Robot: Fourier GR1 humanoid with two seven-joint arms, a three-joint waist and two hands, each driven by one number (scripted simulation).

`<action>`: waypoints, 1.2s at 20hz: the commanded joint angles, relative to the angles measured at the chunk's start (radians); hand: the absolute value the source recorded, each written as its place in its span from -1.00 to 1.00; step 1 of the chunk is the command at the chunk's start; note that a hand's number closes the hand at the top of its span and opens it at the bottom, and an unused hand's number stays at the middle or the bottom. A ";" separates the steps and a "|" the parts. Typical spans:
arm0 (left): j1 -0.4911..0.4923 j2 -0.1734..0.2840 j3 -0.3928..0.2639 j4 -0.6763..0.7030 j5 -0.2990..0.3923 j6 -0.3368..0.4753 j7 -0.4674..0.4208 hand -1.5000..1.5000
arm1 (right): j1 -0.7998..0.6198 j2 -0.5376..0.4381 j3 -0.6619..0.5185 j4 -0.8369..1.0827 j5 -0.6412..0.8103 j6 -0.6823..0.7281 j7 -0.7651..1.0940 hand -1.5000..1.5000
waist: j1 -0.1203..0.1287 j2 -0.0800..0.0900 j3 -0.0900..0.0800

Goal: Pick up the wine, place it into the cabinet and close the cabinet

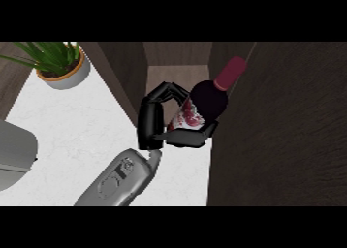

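Upper left of frame: potted plant (pixel 60 63) on the white table (pixel 76 131). Grey appliance (pixel 8 157) at left edge, partly cut off. Centre: left hand (pixel 162 123), forearm rising from lower edge, fingers and thumb curled round the wine (pixel 209 99). Bottle sits right of the palm, tilted, dark red cap toward upper right, at the open cabinet (pixel 176 72) mouth. Dark cabinet door (pixel 291 126) fills the right side.
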 commanded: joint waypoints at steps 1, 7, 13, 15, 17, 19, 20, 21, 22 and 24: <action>0.000 0.000 0.005 0.074 0.020 0.010 -0.076 1.00 | 0.076 -0.015 -0.033 -0.162 -0.119 0.012 0.059 -1.00 | -0.004 0.000 0.000; 0.001 0.000 0.122 0.109 0.014 -0.078 -0.121 1.00 | 0.031 -0.034 -0.077 -0.115 -0.122 0.006 0.043 -1.00 | 0.006 0.000 0.000; -0.093 0.000 0.163 0.264 0.110 -0.081 -0.207 1.00 | 0.108 -0.013 -0.039 -0.162 -0.115 0.033 0.020 -1.00 | -0.010 0.002 0.000; -0.110 0.000 0.160 0.282 0.145 -0.095 -0.195 1.00 | 0.035 -0.026 -0.074 -0.099 -0.158 0.023 0.030 -1.00 | -0.007 0.002 0.000; -0.110 0.000 0.192 0.282 0.099 -0.144 -0.151 1.00 | 0.090 0.017 -0.031 -0.118 -0.088 0.012 -0.002 -1.00 | 0.001 0.000 0.000; -0.108 0.003 0.212 0.300 0.104 -0.177 -0.188 1.00 | 0.071 0.005 -0.024 -0.142 -0.100 0.004 0.044 -1.00 | 0.001 0.000 0.000; -0.171 0.020 0.245 0.316 0.124 -0.191 -0.136 1.00 | 0.092 0.018 0.021 -0.153 -0.062 0.006 0.045 -1.00 | -0.002 0.000 0.000; -0.170 0.000 0.168 0.326 0.143 -0.115 -0.140 1.00 | 0.115 0.012 -0.008 -0.160 -0.092 0.024 0.017 -1.00 | -0.009 0.000 0.000; -0.109 0.000 0.134 0.259 0.154 -0.097 -0.145 1.00 | 0.132 0.023 0.004 -0.152 -0.075 0.023 0.006 -1.00 | -0.002 -0.001 0.000; -0.193 0.000 0.215 0.443 0.194 -0.167 -0.204 1.00 | 0.023 -0.026 -0.048 -0.105 -0.131 0.012 0.059 -1.00 | -0.011 0.004 0.000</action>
